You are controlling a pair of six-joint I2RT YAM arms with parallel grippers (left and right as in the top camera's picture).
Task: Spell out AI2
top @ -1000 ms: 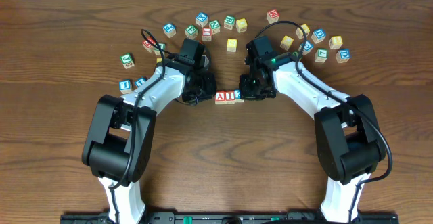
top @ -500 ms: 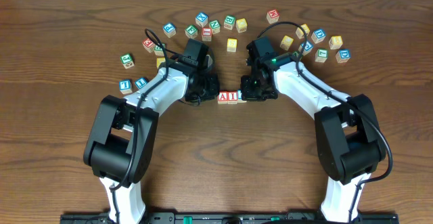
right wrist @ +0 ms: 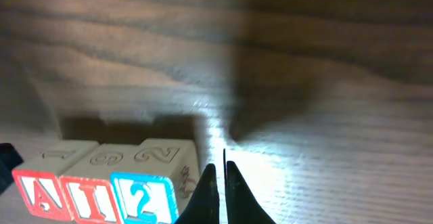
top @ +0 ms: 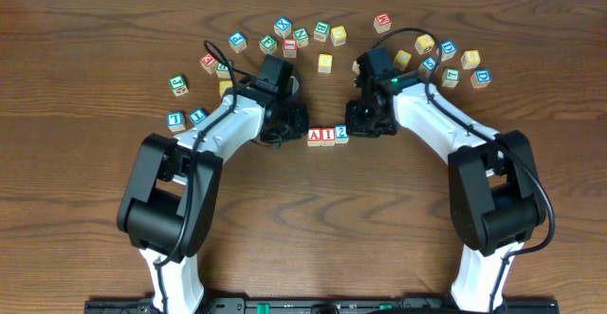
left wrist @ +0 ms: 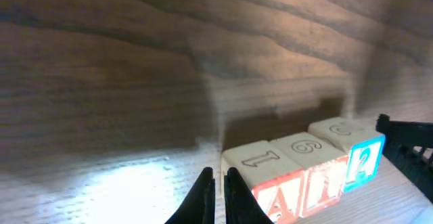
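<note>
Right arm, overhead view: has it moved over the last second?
Yes. The right arm has shifted toward the picture's right edge, away from the lone yellow block, so the 2 block now shows fully.

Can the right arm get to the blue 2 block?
Probably yes. The right gripper sits just beside the 2 block with nothing between them, though it is shut and would need opening first.

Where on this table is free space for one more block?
Free: the brown wooden table from the red-and-blue A-I-2 block row down to the near edge, also its far left and right sides. Crowded: the arc of scattered coloured letter blocks beyond the row.
</note>
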